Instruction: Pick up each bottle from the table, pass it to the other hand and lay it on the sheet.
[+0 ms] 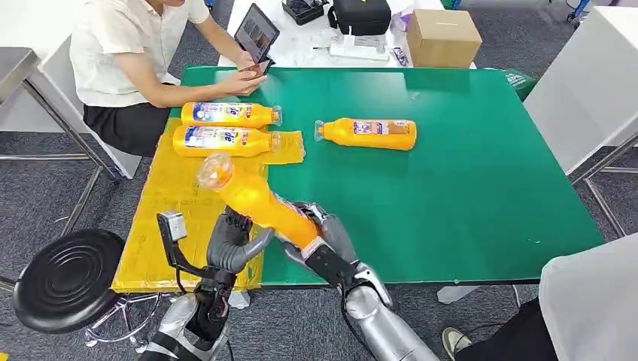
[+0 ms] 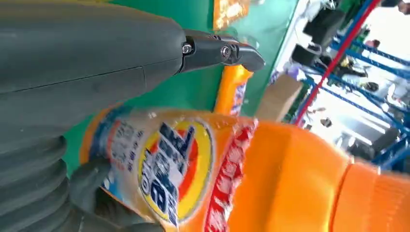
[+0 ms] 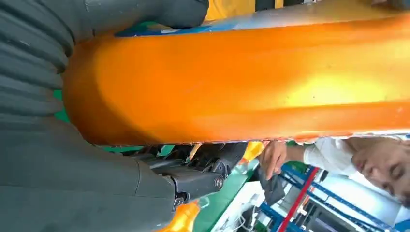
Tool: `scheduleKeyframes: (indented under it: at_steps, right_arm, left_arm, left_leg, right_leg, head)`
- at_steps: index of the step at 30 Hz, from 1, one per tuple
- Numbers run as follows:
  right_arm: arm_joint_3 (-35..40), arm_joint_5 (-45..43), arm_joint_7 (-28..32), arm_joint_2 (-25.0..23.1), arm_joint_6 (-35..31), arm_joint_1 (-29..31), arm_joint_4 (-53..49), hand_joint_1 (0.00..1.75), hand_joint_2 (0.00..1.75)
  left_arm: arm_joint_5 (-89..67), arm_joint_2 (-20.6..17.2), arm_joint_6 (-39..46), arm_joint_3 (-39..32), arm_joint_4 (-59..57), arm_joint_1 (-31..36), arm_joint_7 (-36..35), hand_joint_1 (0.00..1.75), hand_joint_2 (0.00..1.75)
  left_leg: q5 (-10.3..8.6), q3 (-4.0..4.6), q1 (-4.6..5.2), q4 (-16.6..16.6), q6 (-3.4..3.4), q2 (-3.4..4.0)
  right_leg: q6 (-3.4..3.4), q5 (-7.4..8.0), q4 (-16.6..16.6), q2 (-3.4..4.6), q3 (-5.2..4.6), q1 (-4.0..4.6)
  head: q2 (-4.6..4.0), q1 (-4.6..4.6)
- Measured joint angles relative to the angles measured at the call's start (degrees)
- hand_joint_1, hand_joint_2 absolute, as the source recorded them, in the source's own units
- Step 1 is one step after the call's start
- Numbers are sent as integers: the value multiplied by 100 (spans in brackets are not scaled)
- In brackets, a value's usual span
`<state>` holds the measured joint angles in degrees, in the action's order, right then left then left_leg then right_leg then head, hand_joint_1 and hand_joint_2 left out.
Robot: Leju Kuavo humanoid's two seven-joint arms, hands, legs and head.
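**Handover in progress at the near bench edge**

Right hand point(image 1: 320, 241) grips the base end of an orange plastic bottle with a clear cap point(image 1: 256, 199), held tilted in the air, cap end pointing toward the far-left. Left hand point(image 1: 229, 244) is wide open beside the bottle's middle, not yet closed around it. Two matching bottles point(image 1: 226, 128) lie side by side on the yellow sheet point(image 1: 165, 218) at the bench's left edge. A fourth bottle point(image 1: 369, 133) lies on the green bench top point(image 1: 466, 173), mid-far area.
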<state>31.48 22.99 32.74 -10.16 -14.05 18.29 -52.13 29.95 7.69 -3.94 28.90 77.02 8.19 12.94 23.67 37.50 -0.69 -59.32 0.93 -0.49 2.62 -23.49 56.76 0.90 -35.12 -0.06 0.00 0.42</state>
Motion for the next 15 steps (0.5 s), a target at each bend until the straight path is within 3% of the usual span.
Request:
scheduleKeyframes:
  at_steps: [6, 15]
  right_arm:
    - [70, 17, 33, -7, -220, 57, 146, 154, 175]
    - [76, 37, 33, -26, -267, 80, 315, 147, 175]
  left_arm:
    - [247, -33, -264, 35, 2, 37, -111, 0, 175]
    - [258, -72, -332, 59, -26, 73, -149, 0, 175]
  left_leg:
    - [0, 1, 0, 0, 0, 0]
    - [0, 1, 0, 0, 0, 0]
  right_leg:
    - [0, 0, 0, 0, -1, 0]
    - [0, 0, 0, 0, -1, 0]
  head:
    - [0, 0]
    - [0, 0]
